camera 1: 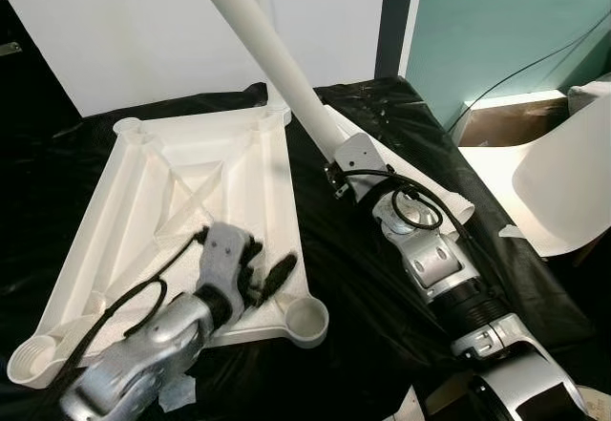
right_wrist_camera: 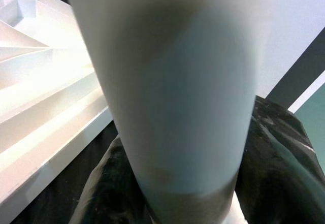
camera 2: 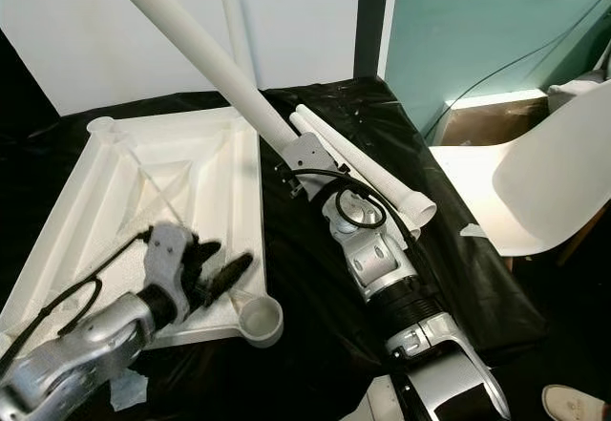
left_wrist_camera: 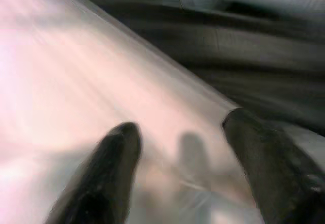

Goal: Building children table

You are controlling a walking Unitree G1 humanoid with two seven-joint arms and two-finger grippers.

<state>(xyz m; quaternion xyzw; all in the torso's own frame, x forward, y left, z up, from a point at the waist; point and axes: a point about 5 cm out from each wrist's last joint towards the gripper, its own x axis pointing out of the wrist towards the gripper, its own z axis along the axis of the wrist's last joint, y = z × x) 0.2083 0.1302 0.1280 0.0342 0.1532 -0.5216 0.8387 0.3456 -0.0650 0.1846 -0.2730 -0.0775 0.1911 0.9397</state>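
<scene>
overhead, white table leg (camera 1: pixel 277 56) clamped in right gripper (camera 1: pixel 336 157); left gripper (camera 1: pixel 258 278) spread over tabletop (camera 1: pixel 181 192).

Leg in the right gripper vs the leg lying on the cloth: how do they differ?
The held table leg is raised, tilted up and away over the black cloth; the spare table leg lies flat on it. The right gripper grasps the held one; the spare is free. Both are white tubes.
</scene>
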